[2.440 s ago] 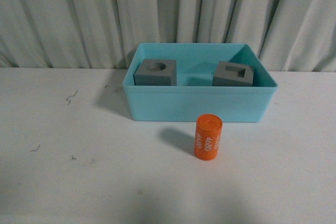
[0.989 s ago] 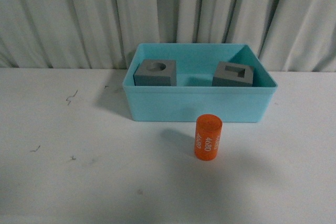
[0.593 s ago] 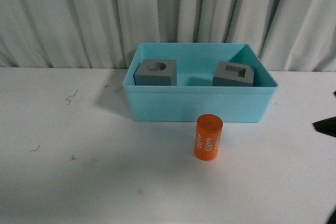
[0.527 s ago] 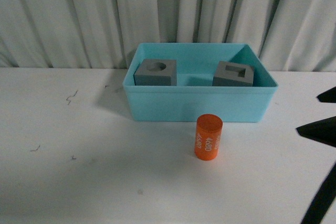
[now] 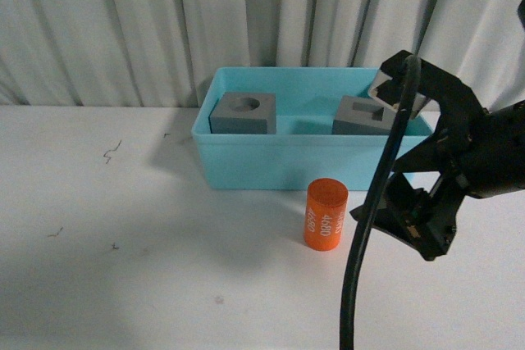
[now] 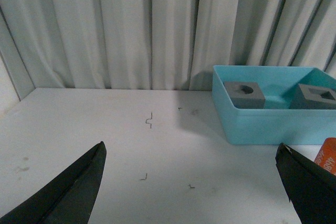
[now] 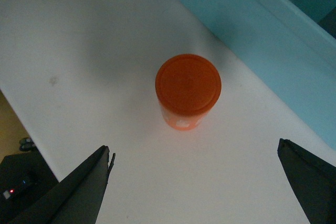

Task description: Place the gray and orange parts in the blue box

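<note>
Your right gripper [image 5: 384,153] hangs with jaws spread wide over the small orange plastic cylinder [image 5: 326,213], upright just in front of the light blue plastic box [image 5: 312,163], ready to straddle it. Both matte gray cubes [image 5: 243,114] sit inside the box. Your left gripper [image 6: 189,149], also spread, waits well away from the box.

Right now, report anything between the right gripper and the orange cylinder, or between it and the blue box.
Nothing visible blocks the open right gripper from the orange cylinder; bare table surrounds it. Toward the blue box, only its near wall to lift over; floor is free between the gray cubes.
</note>
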Controlling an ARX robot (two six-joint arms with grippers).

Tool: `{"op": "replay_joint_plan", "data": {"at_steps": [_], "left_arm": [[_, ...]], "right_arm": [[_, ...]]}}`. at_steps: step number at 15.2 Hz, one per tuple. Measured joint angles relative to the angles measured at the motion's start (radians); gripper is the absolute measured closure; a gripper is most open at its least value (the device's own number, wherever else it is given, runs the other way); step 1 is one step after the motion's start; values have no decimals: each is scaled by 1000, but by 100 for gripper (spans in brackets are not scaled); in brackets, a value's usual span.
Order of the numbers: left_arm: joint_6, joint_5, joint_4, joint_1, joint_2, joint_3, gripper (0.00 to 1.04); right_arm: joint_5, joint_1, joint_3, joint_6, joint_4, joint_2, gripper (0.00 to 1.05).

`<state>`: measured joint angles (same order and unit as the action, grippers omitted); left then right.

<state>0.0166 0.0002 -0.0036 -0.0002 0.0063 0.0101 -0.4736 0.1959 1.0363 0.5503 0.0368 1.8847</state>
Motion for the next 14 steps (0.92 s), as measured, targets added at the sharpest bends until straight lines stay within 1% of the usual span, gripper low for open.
{"op": "replay_joint_plan", "data": {"at_steps": [3, 7, 12, 14], "left_arm": [[0, 0, 0, 0, 0, 0, 7], [0, 0, 0, 0, 0, 0, 7], [0, 0, 0, 0, 0, 0, 7], [0, 0, 0, 0, 0, 0, 7]], "right_arm": [[36, 20, 53, -21, -28, 79, 6], [60, 34, 114, -50, -42, 161, 6], [62, 80, 147, -67, -40, 212, 6], [70, 86, 163, -69, -46, 230, 6]]}}
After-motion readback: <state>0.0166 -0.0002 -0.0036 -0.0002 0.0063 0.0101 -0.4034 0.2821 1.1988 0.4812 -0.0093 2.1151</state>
